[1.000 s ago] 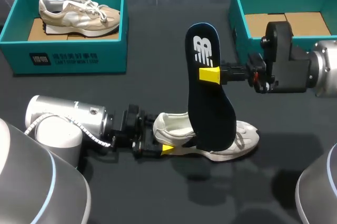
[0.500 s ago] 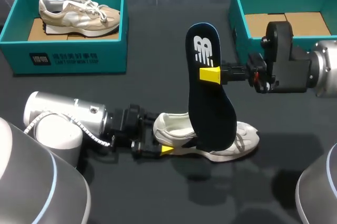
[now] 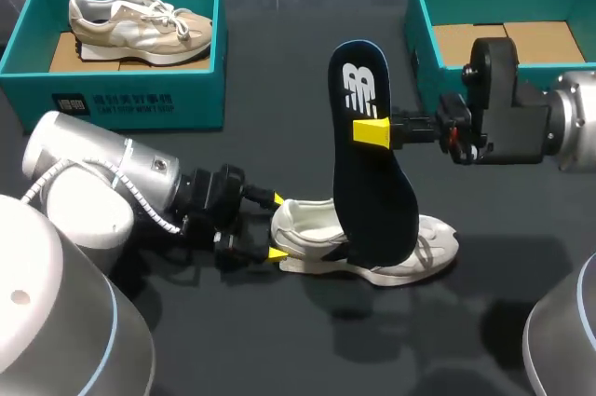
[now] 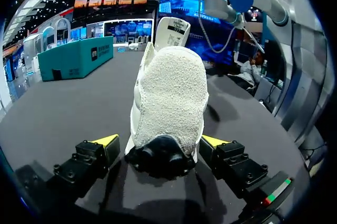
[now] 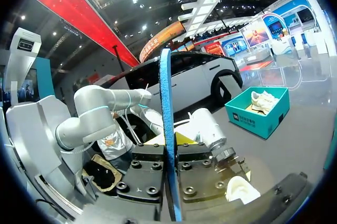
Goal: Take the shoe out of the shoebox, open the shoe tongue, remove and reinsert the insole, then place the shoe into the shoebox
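Observation:
A white shoe (image 3: 391, 252) stands on its sole on the black table, toe pointing right. My left gripper (image 3: 277, 226) is at its heel, open, with a yellow fingertip on each side of the heel and a small gap to it. In the left wrist view the shoe's heel (image 4: 171, 92) fills the space between the fingers (image 4: 108, 140). My right gripper (image 3: 372, 132) is shut on the dark blue insole (image 3: 368, 182), holding it upright with its lower end at the shoe's opening. The right wrist view shows the insole (image 5: 167, 129) edge-on between the pads of the right gripper (image 5: 171, 153).
An empty teal shoebox (image 3: 419, 42) with a cardboard floor stands at the back right, behind my right arm. At the back left, another teal shoebox (image 3: 121, 98) holds a beige shoe (image 3: 140, 23). Bare black table lies in front of the white shoe.
My left arm has swung up and back to the left, and its gripper has drawn slightly away from the heel with the fingers spread wider. The right arm and insole have not moved.

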Robot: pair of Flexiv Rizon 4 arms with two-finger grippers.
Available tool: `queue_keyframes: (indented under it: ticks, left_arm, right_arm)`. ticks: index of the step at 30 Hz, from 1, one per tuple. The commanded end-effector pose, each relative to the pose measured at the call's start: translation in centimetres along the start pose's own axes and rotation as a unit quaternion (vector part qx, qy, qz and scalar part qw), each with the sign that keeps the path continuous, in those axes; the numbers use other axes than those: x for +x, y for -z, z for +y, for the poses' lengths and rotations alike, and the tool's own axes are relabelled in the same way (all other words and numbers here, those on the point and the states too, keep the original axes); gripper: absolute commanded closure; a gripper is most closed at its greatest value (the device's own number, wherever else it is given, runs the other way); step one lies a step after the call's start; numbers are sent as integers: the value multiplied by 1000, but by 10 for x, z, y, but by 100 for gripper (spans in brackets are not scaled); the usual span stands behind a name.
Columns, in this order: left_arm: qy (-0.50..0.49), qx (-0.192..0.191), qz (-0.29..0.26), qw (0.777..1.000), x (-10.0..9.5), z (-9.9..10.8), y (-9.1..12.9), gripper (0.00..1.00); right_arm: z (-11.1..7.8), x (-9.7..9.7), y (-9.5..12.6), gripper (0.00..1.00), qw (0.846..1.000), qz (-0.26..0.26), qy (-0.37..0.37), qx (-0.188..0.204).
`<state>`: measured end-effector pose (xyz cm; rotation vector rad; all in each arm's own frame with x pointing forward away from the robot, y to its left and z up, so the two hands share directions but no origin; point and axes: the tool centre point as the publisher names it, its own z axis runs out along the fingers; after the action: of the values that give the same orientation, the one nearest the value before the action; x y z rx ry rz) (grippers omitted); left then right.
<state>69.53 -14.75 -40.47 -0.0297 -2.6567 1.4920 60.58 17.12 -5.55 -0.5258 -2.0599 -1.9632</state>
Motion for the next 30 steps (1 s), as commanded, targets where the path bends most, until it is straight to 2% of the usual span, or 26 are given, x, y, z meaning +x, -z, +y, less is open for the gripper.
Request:
queue_keyframes:
  ticks: [1,10,16,17,19,21,25,26,30]
  left_arm:
    - [-2,-82,6,997,2,-9,13,0]
    - [-2,-82,6,997,2,-9,13,0]
    - [-8,-163,-40,986,3,-24,21,0]
    - [-14,-164,-42,986,4,-25,25,0]
    - [-20,-197,-62,978,4,-29,29,0]
    - [-20,-227,-69,971,4,-33,32,0]
    - [-18,-261,-69,963,4,-39,35,0]
    - [-12,-285,-66,956,3,-42,35,0]
    - [-13,-332,-75,940,4,-49,33,0]
  right_arm:
    - [-2,1,-2,100,1000,-2,0,-1]
    - [-2,1,-2,100,1000,-2,0,-1]
    - [-2,1,-2,100,1000,-2,0,-1]
    - [-2,1,-2,100,1000,-2,0,-1]
    - [-2,1,-2,100,1000,-2,0,-1]
    - [-2,1,-2,100,1000,-2,0,-1]
    - [-2,1,-2,100,1000,-2,0,-1]
    - [-2,1,-2,100,1000,-2,0,-1]
    - [-2,1,-2,100,1000,-2,0,-1]
